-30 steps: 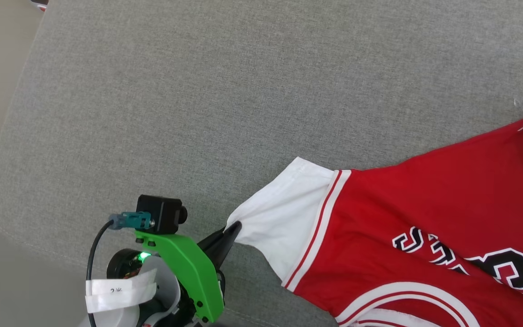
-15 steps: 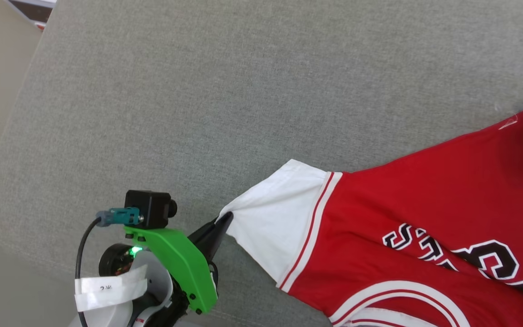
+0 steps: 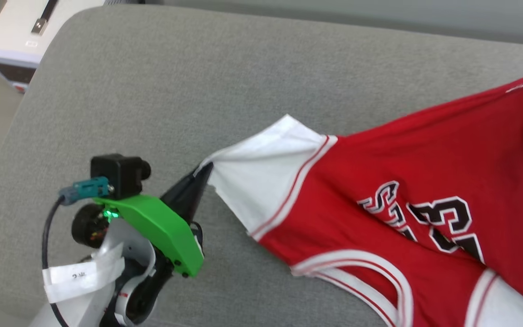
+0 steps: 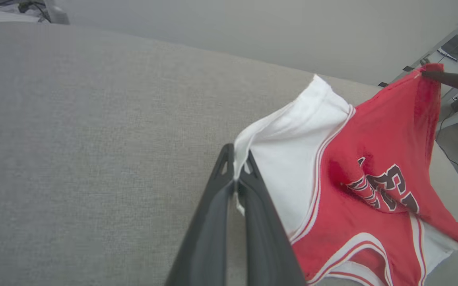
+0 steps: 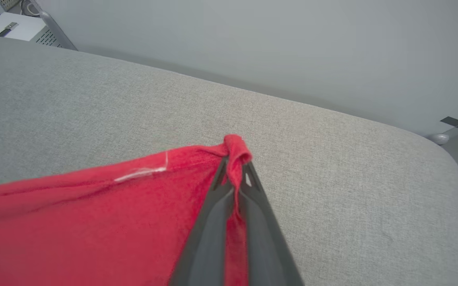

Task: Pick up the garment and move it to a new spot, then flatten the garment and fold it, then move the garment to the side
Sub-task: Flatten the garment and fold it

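- We see the garment (image 3: 379,172), a red jersey T-shirt with white sleeves and red-white striped trim, spread slantwise over the right half of the grey padded surface (image 3: 152,91) in the head view.
- Its black-and-white lettering and the number 23 are creased into a fold across the chest, so we can read the letters only in part.
- One white sleeve points toward the robot's left, and its corner is drawn up into a peak.
- The left claw (image 3: 202,171) is closed on that sleeve corner; in the left wrist view (image 4: 235,163) the white hem sits pinched between the two dark fingers.
- The right claw (image 5: 235,171) is closed on a red corner of the garment (image 5: 94,222), which bunches into a small roll over the fingertips.
- In the left wrist view the right claw (image 4: 431,74) holds that red corner high, and the garment (image 4: 372,159) sags between the two grips.
- We cannot tell how much of the lower cloth rests on the padded surface.
- A green bracket (image 3: 152,227) and a small black camera (image 3: 116,170) sit on the left wrist, with a white taped label (image 3: 80,277) below them.
- A white box (image 3: 21,36) stands beyond the surface's far left corner.
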Controlling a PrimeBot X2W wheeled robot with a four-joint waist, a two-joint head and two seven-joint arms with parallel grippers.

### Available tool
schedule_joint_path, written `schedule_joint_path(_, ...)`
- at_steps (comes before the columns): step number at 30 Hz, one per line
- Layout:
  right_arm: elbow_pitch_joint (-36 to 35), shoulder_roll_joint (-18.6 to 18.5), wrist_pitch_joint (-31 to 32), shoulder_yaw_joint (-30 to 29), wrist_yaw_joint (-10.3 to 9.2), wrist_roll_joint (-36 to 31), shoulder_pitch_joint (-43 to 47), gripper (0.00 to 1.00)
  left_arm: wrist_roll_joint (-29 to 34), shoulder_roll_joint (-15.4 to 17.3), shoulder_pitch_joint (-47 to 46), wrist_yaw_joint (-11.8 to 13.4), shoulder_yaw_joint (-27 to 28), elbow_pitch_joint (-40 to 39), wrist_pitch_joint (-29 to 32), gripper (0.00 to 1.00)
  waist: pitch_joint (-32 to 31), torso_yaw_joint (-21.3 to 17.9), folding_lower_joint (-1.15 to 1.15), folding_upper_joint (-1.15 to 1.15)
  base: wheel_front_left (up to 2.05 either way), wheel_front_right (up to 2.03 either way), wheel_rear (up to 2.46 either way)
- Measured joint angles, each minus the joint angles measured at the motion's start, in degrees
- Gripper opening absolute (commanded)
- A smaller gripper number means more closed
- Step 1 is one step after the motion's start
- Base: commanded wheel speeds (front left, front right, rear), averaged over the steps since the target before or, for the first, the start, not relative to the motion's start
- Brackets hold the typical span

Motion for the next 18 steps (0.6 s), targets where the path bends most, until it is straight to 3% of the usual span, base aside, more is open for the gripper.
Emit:
schedule_joint_path(8, -6.66, -0.81, -1.03, -2.57, 0.00, 1.44, 2.21, 0.00, 1.56, -0.20, -6.02, 1.12, 2.32, -2.97, -0.77, 0.00, -4.92, -3.84, 0.00, 0.00, 0.00, 0.00, 0.00)
schedule_joint_path(18, -15.24, 1.38, -1.33, -5.78, 0.00, 1.41, 4.16, 0.00, 3.07, -0.30, -13.39, 3.15, 7.14, -3.36, -3.38, 0.00, -9.71, -9.63, 0.00, 0.00, 0.00, 0.00, 0.00)
